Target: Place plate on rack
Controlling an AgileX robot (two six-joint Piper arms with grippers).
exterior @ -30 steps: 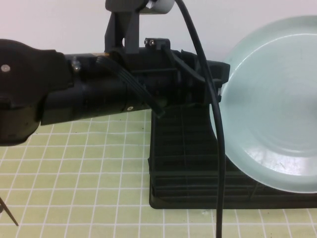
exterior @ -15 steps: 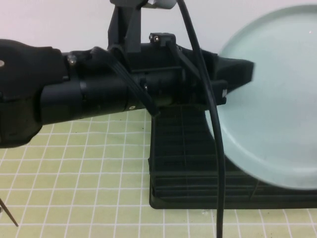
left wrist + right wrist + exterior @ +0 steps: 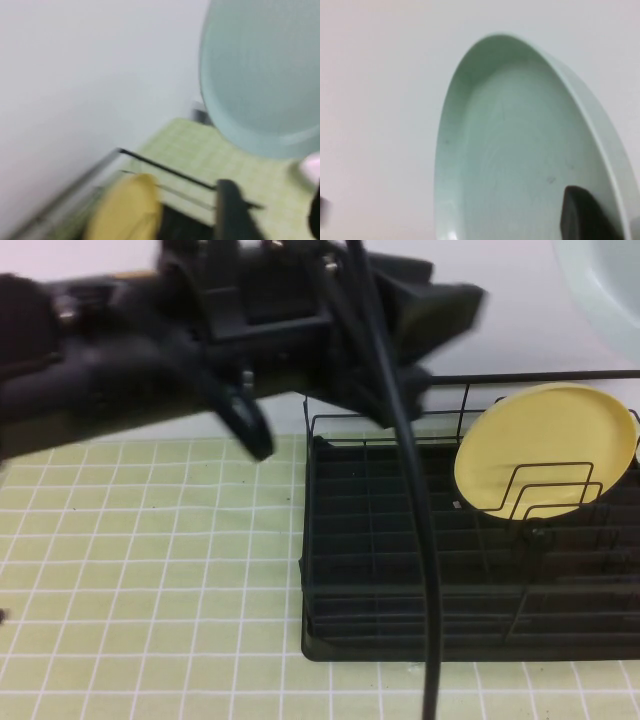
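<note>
Task plate: pale green plate (image 3: 612,280). Only its edge shows, upper-right corner of high view; up off the bench (image 3: 150,570), above & behind the rack, not in it.
R arm: right end effector (image 3: 590,220) out of high view; clamped on the pale green plate nr its rim. One dark finger (image 3: 582,212) lies on the plate's inner face. Plate stands on edge, tilted, w/ white wall (image 3: 380,100) behind.
L arm: left end effector (image 3: 432,340) at upper centre of high view, at the tip of the L arm that reaches in fr. upper left. Fingers apart, nothing betw. them; over the rack's back-left corner.
Rack: black wire rack (image 3: 400,570), lower right of high view, on the bench.
Other plate: yellow plate (image 3: 540,445) upright in the rack's right part, behind the wire dividers.
Mat: green grid mat (image 3: 120,640) covers the bench, lower left & under the rack.
Cable: black cable (image 3: 405,460) hangs down frame centre, in front of the rack.
</note>
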